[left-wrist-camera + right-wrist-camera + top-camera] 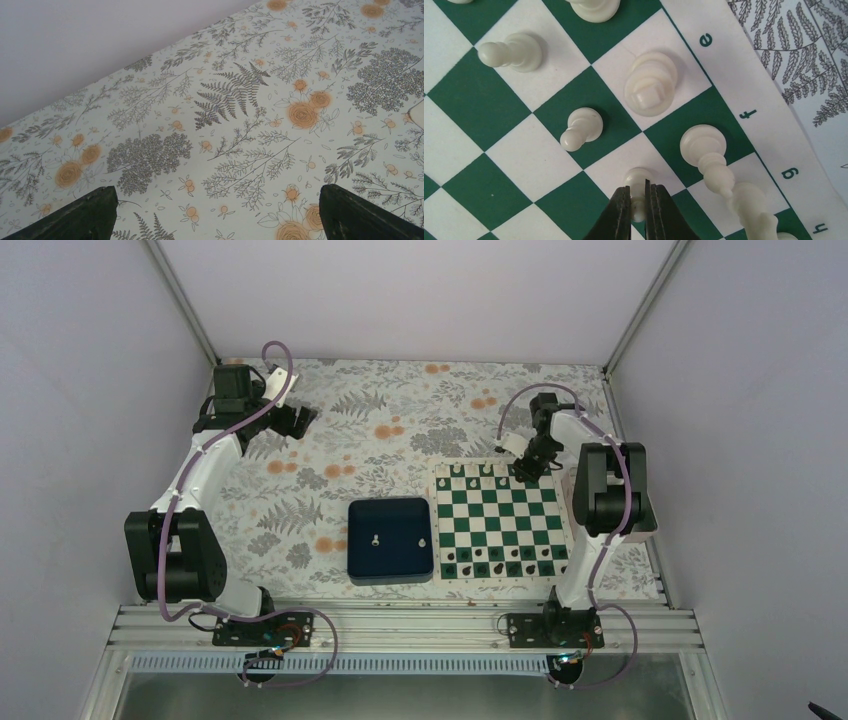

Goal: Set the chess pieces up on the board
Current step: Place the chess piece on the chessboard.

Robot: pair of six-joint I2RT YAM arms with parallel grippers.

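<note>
My right jaws pinch a white pawn [639,179] on the board [497,524], by its far edge; my left jaws are spread.

Dark blue tray [391,522] — resting on floral tablecloth [380,430].

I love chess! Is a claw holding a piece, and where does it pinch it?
The right claw pinches one small white piece by its narrow upper part, over the board. The left claw holds nothing.
</note>
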